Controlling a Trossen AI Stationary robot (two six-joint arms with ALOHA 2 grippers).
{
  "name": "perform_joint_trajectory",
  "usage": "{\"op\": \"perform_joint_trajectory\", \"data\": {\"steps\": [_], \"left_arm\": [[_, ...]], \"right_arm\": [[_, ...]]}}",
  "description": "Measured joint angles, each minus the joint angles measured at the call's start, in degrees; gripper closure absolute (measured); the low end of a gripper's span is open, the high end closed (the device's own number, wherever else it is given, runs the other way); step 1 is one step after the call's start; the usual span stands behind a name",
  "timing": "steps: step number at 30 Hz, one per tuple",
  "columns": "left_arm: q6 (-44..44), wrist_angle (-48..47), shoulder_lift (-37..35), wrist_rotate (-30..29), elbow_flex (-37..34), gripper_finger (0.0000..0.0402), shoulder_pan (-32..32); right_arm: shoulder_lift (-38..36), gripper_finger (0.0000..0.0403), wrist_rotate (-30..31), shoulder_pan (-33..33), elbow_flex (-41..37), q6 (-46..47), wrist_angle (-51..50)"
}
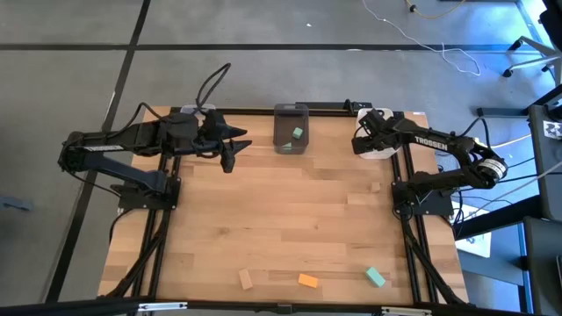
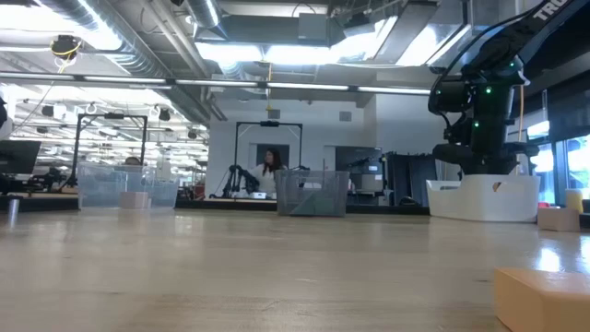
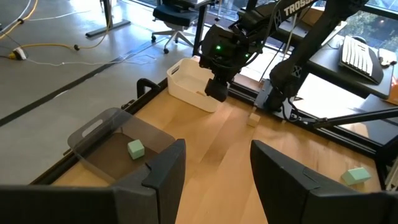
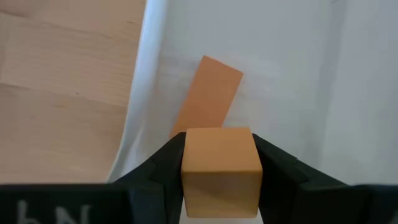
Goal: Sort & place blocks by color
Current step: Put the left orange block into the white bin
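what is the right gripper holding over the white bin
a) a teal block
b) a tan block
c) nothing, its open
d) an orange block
d: in the right wrist view the right gripper is clamped on an orange block above the white bin, where another orange block already lies.

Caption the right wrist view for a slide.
Right claw holds an orange block over the white bin, where another orange block already lies.
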Motion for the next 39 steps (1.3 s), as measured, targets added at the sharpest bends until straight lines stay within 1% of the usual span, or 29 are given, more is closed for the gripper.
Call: {"op": "perform_joint_trajectory", "data": {"steps": [20, 26, 28, 31, 35, 37, 39], "left_arm": [[0.0, 0.0, 0.0, 0.0, 0.0, 0.0231, 0.0], [0.0, 0.0, 0.0, 0.0, 0.0, 0.0231, 0.0], [0.0, 0.0, 0.0, 0.0, 0.0, 0.0231, 0.0], [0.0, 0.0, 0.0, 0.0, 0.0, 0.0231, 0.0], [0.0, 0.0, 0.0, 0.0, 0.0, 0.0231, 0.0], [0.0, 0.0, 0.0, 0.0, 0.0, 0.0231, 0.0], [0.0, 0.0, 0.0, 0.0, 0.0, 0.0231, 0.0]], "right_arm": [[0.0, 0.0253, -1.4, -0.4, 0.0, 0.0, 0.7], [0.0, 0.0243, -1.0, -0.4, 0.0, -0.1, 1.0], [0.0, 0.0246, -1.0, -0.4, 0.0, -0.1, 1.0], [0.0, 0.0264, -1.0, -0.4, 0.0, -0.2, 1.5], [0.0, 0.0265, -1.4, -0.4, 0.0, -1.4, 1.9], [0.0, 0.0249, -1.4, -0.4, 0.0, -1.2, 1.9], [0.0, 0.022, -1.4, -0.4, 0.0, -0.9, 1.9]]}}
